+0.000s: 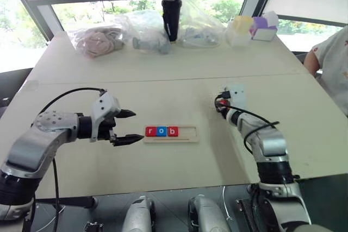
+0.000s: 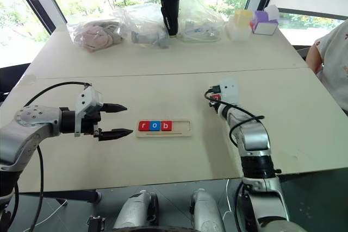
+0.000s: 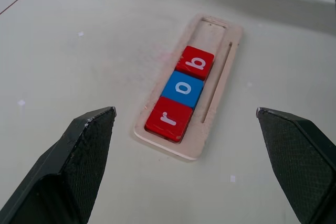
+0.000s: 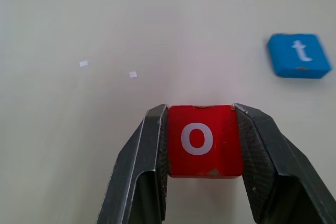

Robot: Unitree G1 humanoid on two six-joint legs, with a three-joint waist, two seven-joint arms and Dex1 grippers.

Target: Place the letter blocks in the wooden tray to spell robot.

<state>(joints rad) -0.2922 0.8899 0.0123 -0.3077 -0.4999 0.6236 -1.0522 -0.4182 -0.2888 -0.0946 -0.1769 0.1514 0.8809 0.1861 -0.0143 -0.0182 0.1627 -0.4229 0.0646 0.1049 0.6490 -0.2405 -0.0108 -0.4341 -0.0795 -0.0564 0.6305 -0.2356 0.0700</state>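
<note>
The wooden tray (image 1: 171, 133) lies mid-table and holds three letter blocks at its left end: a red r (image 3: 169, 119), a blue o (image 3: 183, 88) and a red b (image 3: 195, 62). My left gripper (image 1: 126, 127) hovers open just left of the tray, fingers (image 3: 86, 150) wide apart. My right gripper (image 4: 198, 145) is shut on a red o block (image 4: 200, 140), held above the table to the right of the tray. A blue t block (image 4: 298, 55) lies on the table beyond it.
At the table's far edge sit plastic bags (image 1: 98, 39), a black tumbler (image 1: 171, 16) and small coloured boxes (image 1: 253, 27). A person's arm and sleeve (image 1: 329, 58) show at the right edge. A seam (image 1: 163, 79) crosses the table behind the tray.
</note>
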